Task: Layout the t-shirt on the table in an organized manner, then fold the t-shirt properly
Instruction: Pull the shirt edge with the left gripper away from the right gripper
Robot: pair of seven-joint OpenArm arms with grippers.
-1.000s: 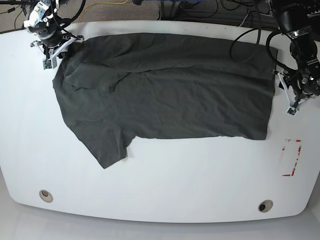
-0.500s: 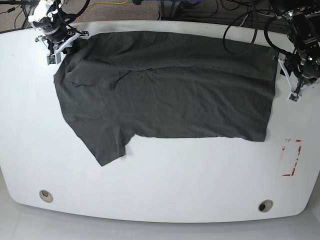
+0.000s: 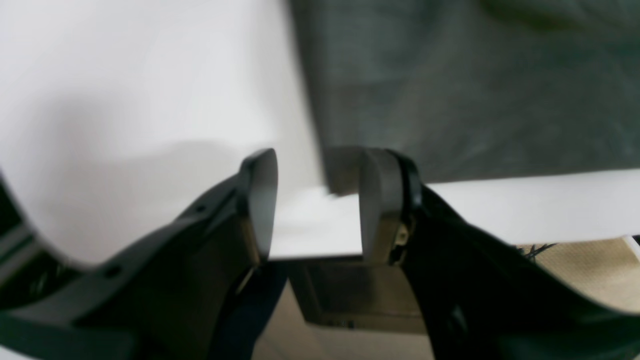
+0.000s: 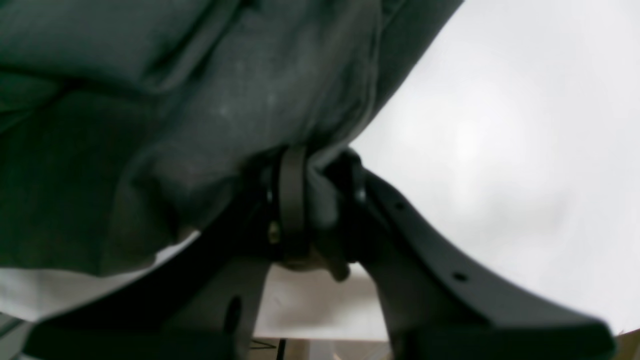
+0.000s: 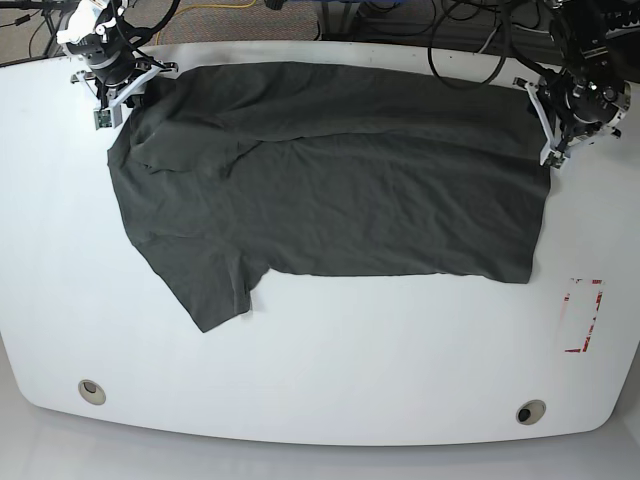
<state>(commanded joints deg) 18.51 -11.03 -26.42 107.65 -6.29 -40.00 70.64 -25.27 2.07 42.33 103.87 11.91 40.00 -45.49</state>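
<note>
Mostly spread across the surface (image 5: 320, 350): t-shirt (image 5: 330, 180), one sleeve rumpled, folding not begun. Right gripper (image 4: 315, 175) clamped on its far corner; left gripper (image 3: 317, 200) apart, empty, beside the hem.

black arms (image 5: 590, 40) with looping cables; white-framed end effectors, black curved fingers (image 3: 250, 200).

My right gripper (image 4: 315, 200) sits at the far corner on the base view's left, jaws pinched together with cloth squeezed between them. My left gripper (image 3: 317, 200) hangs at the far corner on that view's right, jaws parted with nothing between them
</note>
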